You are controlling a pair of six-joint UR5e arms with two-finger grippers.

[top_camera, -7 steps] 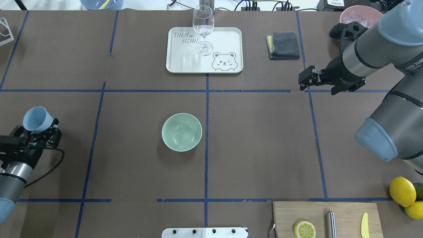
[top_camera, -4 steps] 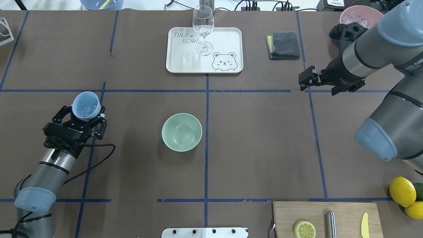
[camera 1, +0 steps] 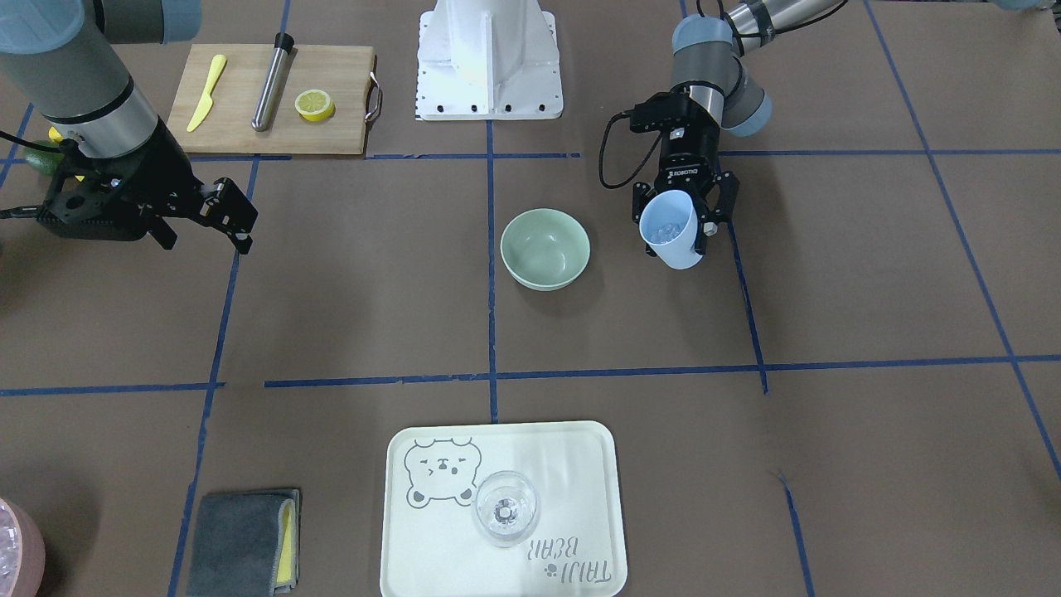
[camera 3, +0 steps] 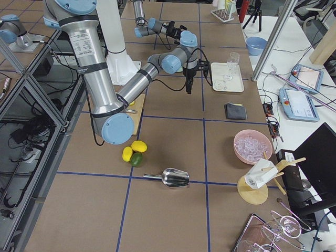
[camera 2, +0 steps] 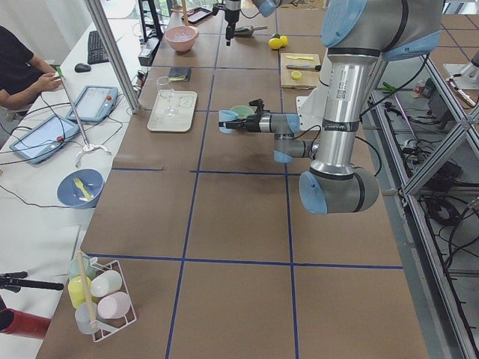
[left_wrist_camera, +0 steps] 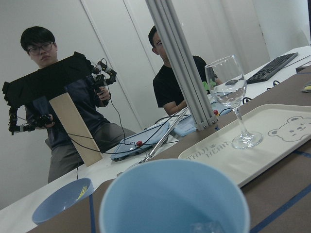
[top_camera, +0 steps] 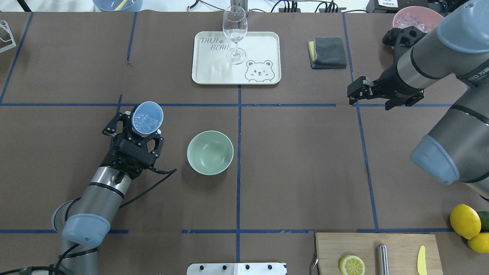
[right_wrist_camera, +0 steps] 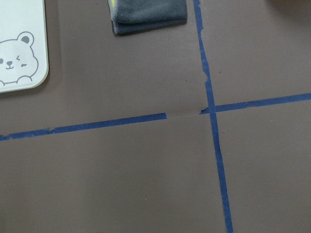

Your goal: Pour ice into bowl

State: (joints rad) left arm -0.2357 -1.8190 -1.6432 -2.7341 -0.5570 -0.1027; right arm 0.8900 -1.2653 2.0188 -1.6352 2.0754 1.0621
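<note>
The pale mint-green bowl (top_camera: 210, 152) (camera 1: 545, 249) stands upright near the table's middle and shows nothing inside. My left gripper (top_camera: 142, 126) (camera 1: 675, 222) is shut on a light blue cup (top_camera: 147, 117) (camera 1: 671, 230) (left_wrist_camera: 175, 199), held just to the bowl's left and a little farther from the robot. The cup is tilted slightly, and clear ice (top_camera: 145, 121) (camera 1: 662, 233) lies heaped inside it. My right gripper (top_camera: 354, 93) (camera 1: 232, 217) hovers open over the far right of the table, with nothing between its fingers.
A white bear tray (top_camera: 214, 72) with a wine glass (top_camera: 235, 32) sits beyond the bowl. A grey cloth (top_camera: 327, 52) and a pink bowl of ice (top_camera: 414, 17) are at far right. A cutting board (top_camera: 378, 248) with a lemon half, and whole lemons (top_camera: 465, 221), lie near right. People sit beyond the table.
My left arm has carried the blue cup from the table's left edge rightward, to beside the bowl. The right arm has barely moved.
</note>
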